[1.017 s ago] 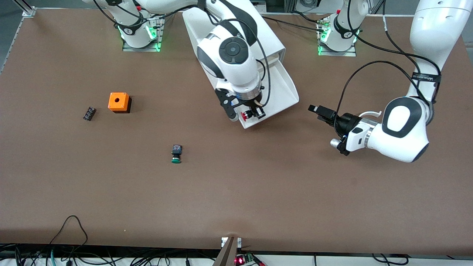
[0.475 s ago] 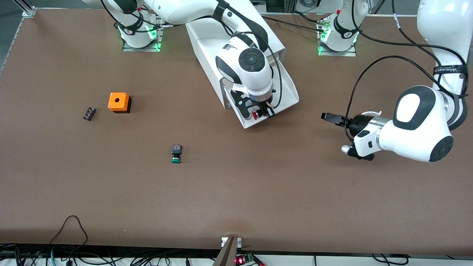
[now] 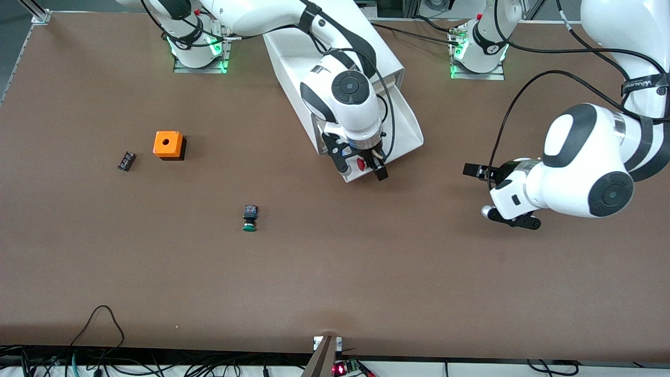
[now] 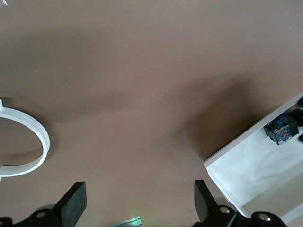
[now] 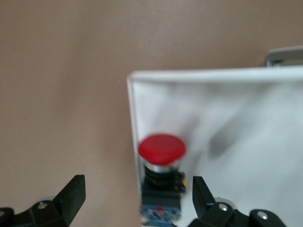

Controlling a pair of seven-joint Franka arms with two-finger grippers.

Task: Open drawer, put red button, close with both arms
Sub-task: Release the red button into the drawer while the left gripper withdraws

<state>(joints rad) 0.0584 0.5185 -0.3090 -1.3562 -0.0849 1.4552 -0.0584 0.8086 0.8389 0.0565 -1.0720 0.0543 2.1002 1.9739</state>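
The drawer (image 3: 405, 131) stands pulled out of the white cabinet (image 3: 309, 52) and is open. The red button (image 3: 361, 164) lies in it, by the front wall. My right gripper (image 3: 362, 170) hangs just over the button, open, a finger on each side and not touching it. In the right wrist view the red cap (image 5: 162, 149) and its black and blue body sit inside the drawer's corner (image 5: 227, 118), between the spread fingers of the right gripper (image 5: 135, 198). My left gripper (image 3: 473, 170) is open and empty over bare table beside the drawer, toward the left arm's end; it also shows in the left wrist view (image 4: 139, 203).
A green-capped button (image 3: 249, 218) lies on the table nearer the front camera. An orange box (image 3: 168, 144) and a small black part (image 3: 126, 160) lie toward the right arm's end. The left wrist view shows the drawer's corner (image 4: 251, 175).
My right gripper carried the red button over the drawer's front wall, opened and let it go in the drawer. My left arm drew away from the drawer toward its end of the table.
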